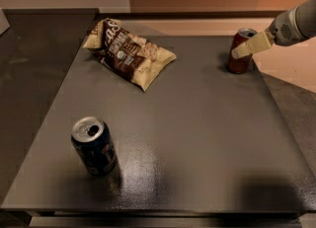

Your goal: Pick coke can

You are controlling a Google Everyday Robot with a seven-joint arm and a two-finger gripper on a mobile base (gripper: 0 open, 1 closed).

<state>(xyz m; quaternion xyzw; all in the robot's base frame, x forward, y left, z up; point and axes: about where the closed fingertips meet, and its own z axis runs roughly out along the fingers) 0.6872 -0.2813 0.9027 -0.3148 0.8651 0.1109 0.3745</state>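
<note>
The coke can [240, 60] is red with a silver top and stands upright near the far right edge of the dark table [197, 138]. My gripper [247, 47] reaches in from the right at the end of a grey arm. It sits at the can's upper part, its cream tip lying across the front of the can. The far side of the can is hidden.
A dark blue-black can [94, 145] with a silver top stands near the front left of the table. A brown and cream chip bag [129, 52] lies at the back left. A dark counter [34, 54] adjoins on the left. The table's right edge drops off just beyond the coke can.
</note>
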